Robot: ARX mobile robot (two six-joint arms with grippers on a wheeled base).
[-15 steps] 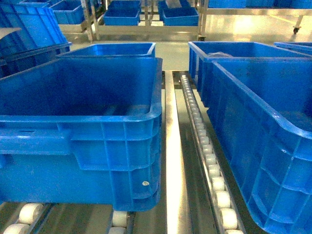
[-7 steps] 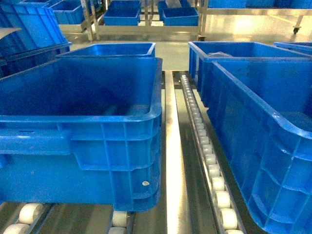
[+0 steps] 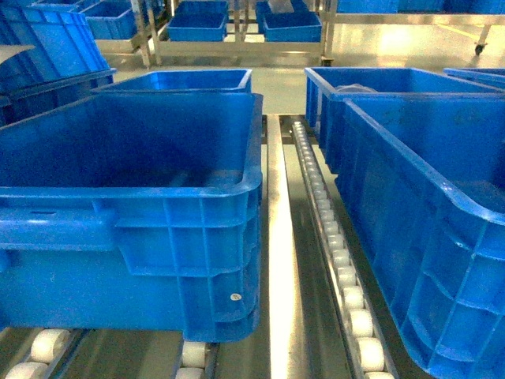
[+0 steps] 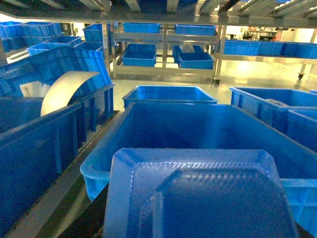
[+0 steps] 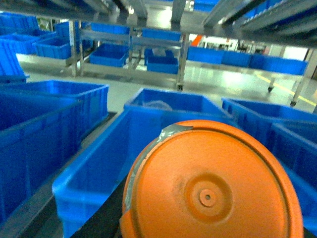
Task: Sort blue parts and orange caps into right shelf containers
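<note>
A pale blue part (image 4: 193, 191) fills the bottom of the left wrist view, held close to the camera by my left gripper (image 4: 198, 218); only a dark finger edge shows beside it. It hangs over the near end of a blue container (image 4: 208, 124). An orange cap (image 5: 210, 191) fills the bottom of the right wrist view in my right gripper (image 5: 208, 223), above another container (image 5: 94, 171). The head view shows two containers (image 3: 181, 193) (image 3: 430, 185) on the shelf's roller tracks (image 3: 335, 253), but neither gripper.
More blue bins stand behind (image 3: 177, 79) (image 3: 379, 83) and to the left (image 4: 34, 144). A curved white sheet (image 4: 64, 89) leans in the left bin. Steel racks with bins (image 3: 237, 31) stand across the aisle. A shelf level runs overhead (image 5: 163, 10).
</note>
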